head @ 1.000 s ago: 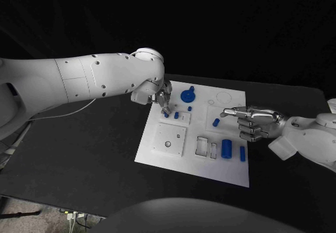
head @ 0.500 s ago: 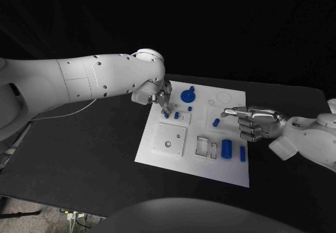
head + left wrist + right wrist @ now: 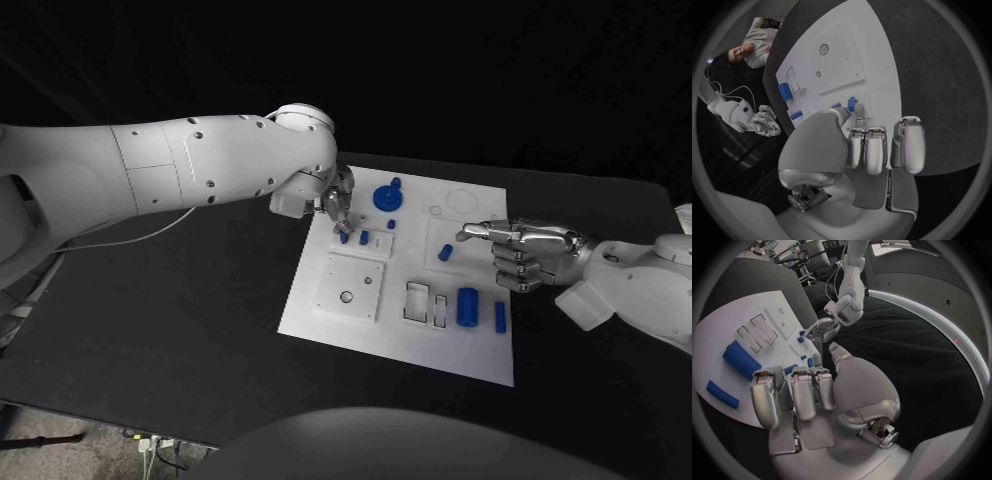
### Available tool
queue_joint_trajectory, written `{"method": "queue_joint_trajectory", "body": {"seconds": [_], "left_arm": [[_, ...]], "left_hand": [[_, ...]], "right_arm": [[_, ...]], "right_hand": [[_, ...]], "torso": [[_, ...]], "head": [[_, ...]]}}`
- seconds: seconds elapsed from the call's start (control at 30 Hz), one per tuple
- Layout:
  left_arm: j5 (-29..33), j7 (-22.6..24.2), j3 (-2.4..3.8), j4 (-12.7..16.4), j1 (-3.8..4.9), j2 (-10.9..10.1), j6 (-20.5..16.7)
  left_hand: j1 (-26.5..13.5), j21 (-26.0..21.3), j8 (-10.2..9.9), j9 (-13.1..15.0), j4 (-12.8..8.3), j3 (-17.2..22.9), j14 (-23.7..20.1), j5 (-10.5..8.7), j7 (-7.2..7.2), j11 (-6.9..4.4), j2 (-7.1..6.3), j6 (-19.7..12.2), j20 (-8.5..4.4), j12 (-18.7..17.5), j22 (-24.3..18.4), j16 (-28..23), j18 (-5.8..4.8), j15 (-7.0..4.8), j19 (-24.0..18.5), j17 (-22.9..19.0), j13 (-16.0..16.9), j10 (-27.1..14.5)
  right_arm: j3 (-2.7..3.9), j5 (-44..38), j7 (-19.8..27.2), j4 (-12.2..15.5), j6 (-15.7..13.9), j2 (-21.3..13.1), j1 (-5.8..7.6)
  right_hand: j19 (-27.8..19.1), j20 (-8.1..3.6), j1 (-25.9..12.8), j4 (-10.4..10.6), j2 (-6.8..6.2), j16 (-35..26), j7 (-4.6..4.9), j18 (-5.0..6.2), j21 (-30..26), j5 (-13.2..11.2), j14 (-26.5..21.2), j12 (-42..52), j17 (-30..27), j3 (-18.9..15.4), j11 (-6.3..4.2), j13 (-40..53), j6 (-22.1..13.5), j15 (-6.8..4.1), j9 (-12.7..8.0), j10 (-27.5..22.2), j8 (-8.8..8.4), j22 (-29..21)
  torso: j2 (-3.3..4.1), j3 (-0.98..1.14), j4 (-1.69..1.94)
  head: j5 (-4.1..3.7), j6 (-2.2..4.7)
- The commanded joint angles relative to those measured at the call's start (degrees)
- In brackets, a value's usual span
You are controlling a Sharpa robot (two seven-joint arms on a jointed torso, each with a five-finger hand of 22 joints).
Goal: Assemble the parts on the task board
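Head view: the left hand (image 3: pixel 330 203) hangs over the task board (image 3: pixel 335 325) near its far left edge, fingertips pinching a small blue peg (image 3: pixel 343 237) that stands on the board; a second peg (image 3: pixel 364 238) sits just beside it. The right hand (image 3: pixel 522 252) hovers at the board's right edge, fingers curled in, holding nothing. Near that hand lie a blue cylinder (image 3: pixel 467 306) and a blue bar (image 3: pixel 499 317). Small blue pegs lie between the two hands.

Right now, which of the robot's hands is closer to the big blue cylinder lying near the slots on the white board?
The right hand. It hovers just beside the big blue cylinder, while the left hand is farther off, over the small blue pegs.
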Motion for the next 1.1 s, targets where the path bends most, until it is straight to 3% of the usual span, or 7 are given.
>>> {"method": "queue_joint_trajectory", "body": {"seconds": [0.03, 0.17, 0.57, 1.1], "left_arm": [[-0.44, 1.08, 0.08, 1.15, -0.21, -0.43, -1.98], [-0.69, 0.99, 0.22, 2.46, -0.15, -1.35, -2.48], [-2.25, 0.71, 0.30, 4.63, 0.00, -2.81, -3.11], [-8.44, -0.24, 0.31, 7.98, 0.00, -4.93, -6.43]], "left_hand": [[0.03, -0.42, 0.19, 0.02, -7.35, 7.60, 6.04, 0.22, -0.32, 0.51, 0.28, -0.04, 0.32, 0.14, 12.82, 0.14, 0.41, 0.36, 2.34, 15.08, 15.10, 6.07], [0.03, -0.51, 0.19, 0.03, -7.35, 7.60, 6.04, 0.22, -0.32, 0.51, 0.27, -0.04, 0.33, 0.14, 12.79, 0.14, 0.43, 0.36, 2.30, 15.08, 15.10, 6.07], [-0.01, -0.81, 0.21, 0.03, -7.34, 7.59, 6.04, 0.21, -0.31, 0.53, 0.24, -0.04, 0.34, 0.14, 12.70, 0.14, 0.50, 0.37, 2.15, 15.08, 15.10, 6.07], [-0.07, -0.89, 0.26, 0.04, -7.31, 7.58, 6.04, 0.20, -0.31, 0.55, 0.21, -0.02, 0.35, 0.14, 12.67, 0.14, 0.52, 0.39, 2.10, 15.08, 15.10, 6.07]], "right_arm": [[-0.01, 0.01, 0.64, -0.02, 0.87, 0.01, -0.07], [-0.01, 0.01, 0.67, -0.11, 0.80, 0.01, -0.07], [-0.01, 0.01, 0.82, -0.31, 0.69, 0.02, -0.19], [-0.01, -0.04, 1.22, -0.69, 0.44, 0.02, -0.34]], "right_hand": [[6.08, -0.49, 0.26, -0.18, 0.20, 0.20, -0.06, -0.36, 0.25, 0.29, 5.98, 0.14, 15.07, 0.02, -0.22, 14.91, 0.38, -0.33, -0.07, 5.97, 0.05, 15.05], [6.08, -0.49, 0.26, -0.18, 0.20, 0.20, -0.06, -0.36, 0.25, 0.29, 5.98, 0.14, 15.07, 0.01, -0.22, 14.91, 0.38, -0.33, -0.07, 5.97, 0.05, 15.05], [6.08, -0.49, 0.22, -0.17, 0.32, 0.20, -0.03, -0.36, 0.25, 0.19, 5.98, 0.14, 15.07, -0.05, -0.20, 14.91, 0.37, -0.32, -0.21, 5.97, 0.10, 15.05], [6.08, -0.49, 0.22, -0.17, 0.32, 0.20, -0.03, -0.36, 0.25, 0.19, 5.98, 0.14, 15.07, -0.05, -0.20, 14.91, 0.37, -0.32, -0.21, 5.97, 0.10, 15.05]], "torso": [[-0.04, 0.02, 0.00], [-0.09, 0.08, -0.01], [-0.02, -0.02, -0.06], [-0.04, -0.01, 0.04]], "head": [[0.07, 0.00], [0.08, 0.00], [-0.06, 0.00], [-0.04, 0.00]]}}
